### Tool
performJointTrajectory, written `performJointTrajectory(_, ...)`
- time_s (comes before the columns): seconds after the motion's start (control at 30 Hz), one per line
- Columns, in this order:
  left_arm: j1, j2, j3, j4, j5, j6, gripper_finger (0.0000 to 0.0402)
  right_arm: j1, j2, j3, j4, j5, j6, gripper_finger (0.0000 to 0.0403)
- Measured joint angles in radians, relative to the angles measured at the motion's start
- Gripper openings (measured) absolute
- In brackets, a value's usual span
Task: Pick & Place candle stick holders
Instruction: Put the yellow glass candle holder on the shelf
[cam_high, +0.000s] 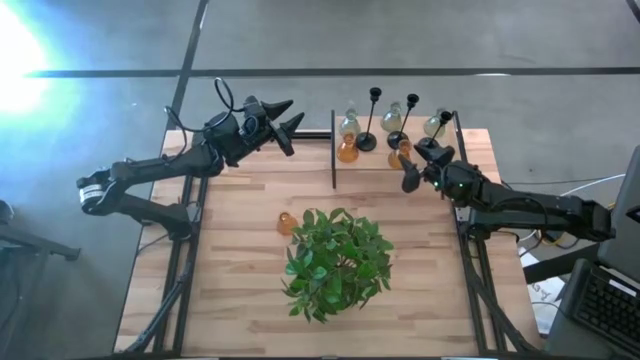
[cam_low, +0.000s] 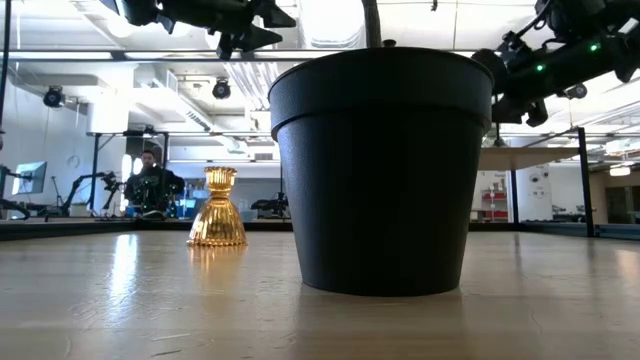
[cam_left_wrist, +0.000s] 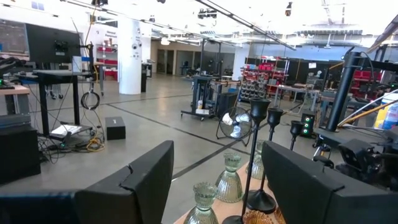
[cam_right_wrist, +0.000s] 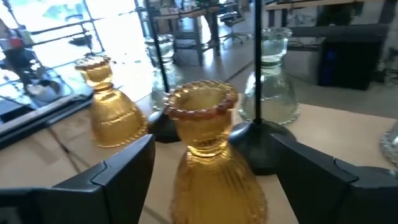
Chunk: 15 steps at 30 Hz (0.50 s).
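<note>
Several candle stick holders stand in the far right corner: black thin-stemmed ones (cam_high: 368, 135), clear glass ones (cam_high: 392, 118) and two amber ones (cam_high: 347, 150). My right gripper (cam_high: 413, 165) is open, its fingers on either side of the nearer amber holder (cam_right_wrist: 208, 155) with a gap showing on both sides. A third amber holder (cam_high: 287, 222) stands upright on the table beside the green plant (cam_high: 335, 262); it also shows in the low view (cam_low: 218, 208). My left gripper (cam_high: 285, 120) is open and empty, raised over the far left of the table.
The plant's black pot (cam_low: 380, 170) stands mid-table. A thin black upright bar (cam_high: 333, 150) borders the holders' corner on its left. Bare wood lies at the table's left (cam_high: 230, 260). A person (cam_low: 150, 185) shows far off in the room.
</note>
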Motion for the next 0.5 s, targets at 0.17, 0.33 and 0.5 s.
performJointTrajectory(0.17, 0.000, 0.000, 0.000, 0.000, 0.000, 0.000, 0.0248, 0.000, -0.021, 0.000, -0.004, -0.056, 0.001, 0.0307)
performJointTrajectory(0.33, 0.000, 0.000, 0.000, 0.000, 0.000, 0.000, 0.0248, 0.000, -0.034, 0.000, -0.019, -0.123, -0.002, 0.0297)
performJointTrajectory(0.5, -0.001, 0.000, 0.000, 0.000, 0.000, 0.000, 0.0248, 0.000, -0.056, 0.023, -0.112, -0.134, -0.009, 0.0288)
